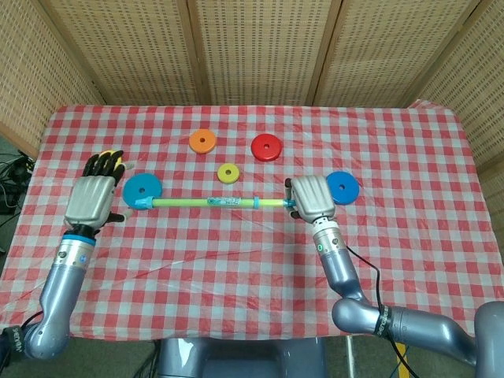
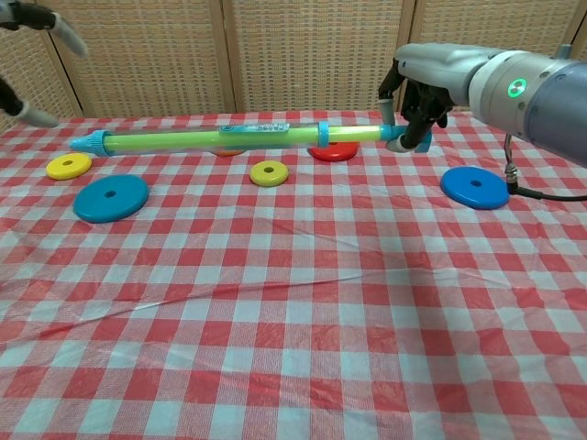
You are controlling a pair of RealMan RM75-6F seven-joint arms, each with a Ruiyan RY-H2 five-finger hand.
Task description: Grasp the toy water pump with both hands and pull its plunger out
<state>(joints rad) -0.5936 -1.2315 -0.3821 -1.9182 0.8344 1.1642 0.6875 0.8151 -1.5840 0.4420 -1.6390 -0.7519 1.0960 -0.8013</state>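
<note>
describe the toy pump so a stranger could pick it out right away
Look above the red-checked tablecloth, in front of the coloured discs. The toy water pump is the long green tube with blue ends, held at one end by the right hand; everything else is a flat ring.

A table under a red-and-white checked cloth [image 1: 252, 276] fills the frame. On it lie flat discs: orange [image 1: 202, 141] and red [image 1: 266, 147] toward the top centre, a small yellow one [image 1: 228, 172] below them, blue discs at left [image 1: 142, 190] and right [image 1: 343, 187], and apparently another yellow disc [image 2: 69, 166] at far left, hidden from above.
</note>
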